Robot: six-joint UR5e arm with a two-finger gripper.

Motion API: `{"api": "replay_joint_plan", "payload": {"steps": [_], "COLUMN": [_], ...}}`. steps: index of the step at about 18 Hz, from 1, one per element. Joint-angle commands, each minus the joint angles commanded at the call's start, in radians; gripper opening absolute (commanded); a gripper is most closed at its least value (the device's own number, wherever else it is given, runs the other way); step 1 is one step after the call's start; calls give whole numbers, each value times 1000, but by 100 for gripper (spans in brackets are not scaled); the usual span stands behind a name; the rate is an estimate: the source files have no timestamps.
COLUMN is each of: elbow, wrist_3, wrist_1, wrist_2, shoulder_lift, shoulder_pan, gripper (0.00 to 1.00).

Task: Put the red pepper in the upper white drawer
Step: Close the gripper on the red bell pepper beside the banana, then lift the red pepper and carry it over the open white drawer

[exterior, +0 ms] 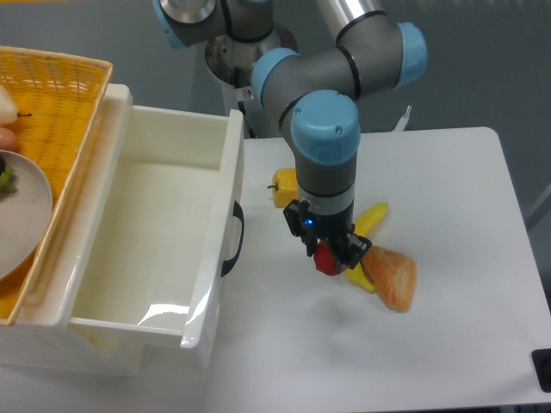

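One gripper (331, 258), fingers closed on the red pepper (326, 257); only a small glossy red patch shows between the black jaws. Pepper hangs above the table (448, 172), just beside the bread piece (392, 275) and the banana (368, 225); looks lifted clear of the surface, but contact can't be ruled out from this angle. Grip comes straight from above, probably so the pepper can be carried over the drawer wall without tipping. Upper white drawer (168, 185) at the left is pulled out to the right, well apart from the pepper, inside empty, so a drop from above should work. Drawer is glossy hard plastic, rectangular, deep walls, curved black handle (232, 238) on the front facing the arm. Yellow pepper (282, 186) sits partly hidden behind the wrist, smooth and shiny. Bread is orange-brown, rough crust, tapered. Woven yellow basket (60, 103) sits at far left beside the drawer, holding a pale plate (21, 211). Table is matte white, flat.
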Motion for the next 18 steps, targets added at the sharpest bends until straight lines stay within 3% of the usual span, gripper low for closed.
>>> {"api": "replay_joint_plan", "payload": {"steps": [15,18], "elbow": [9,9], "wrist_3": [-342,-359], "wrist_1": [-2,-3], "wrist_2": [-244,-279], "shoulder_lift": [87,103], "shoulder_pan": [58,58], "gripper": [33,33]}}
